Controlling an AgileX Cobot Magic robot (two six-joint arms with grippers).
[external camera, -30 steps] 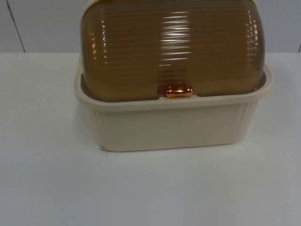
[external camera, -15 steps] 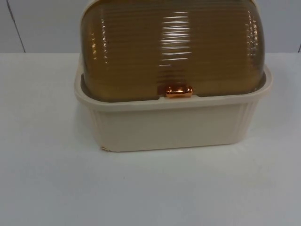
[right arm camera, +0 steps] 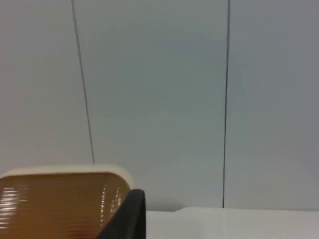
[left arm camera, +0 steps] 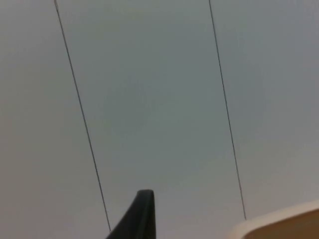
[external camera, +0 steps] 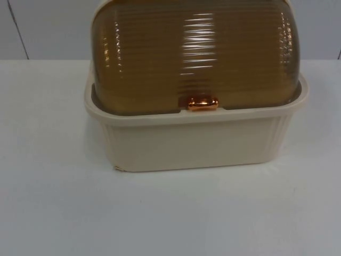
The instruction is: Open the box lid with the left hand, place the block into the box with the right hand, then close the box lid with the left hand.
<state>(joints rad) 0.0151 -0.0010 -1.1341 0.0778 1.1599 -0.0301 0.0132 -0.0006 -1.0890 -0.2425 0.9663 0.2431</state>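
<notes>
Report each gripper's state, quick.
Left gripper: cannot be told, faces the partition wall.
Right gripper: cannot be told, beside the box lid.

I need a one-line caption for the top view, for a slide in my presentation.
Cream box with its ribbed amber lid closed and copper handle facing the camera, on the white table.

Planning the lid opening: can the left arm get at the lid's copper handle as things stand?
Probably yes. The handle sits exposed at the front of the shut lid, with bare table before the box and nothing blocking it. The left end effector faces the wall, beside the box.
</notes>
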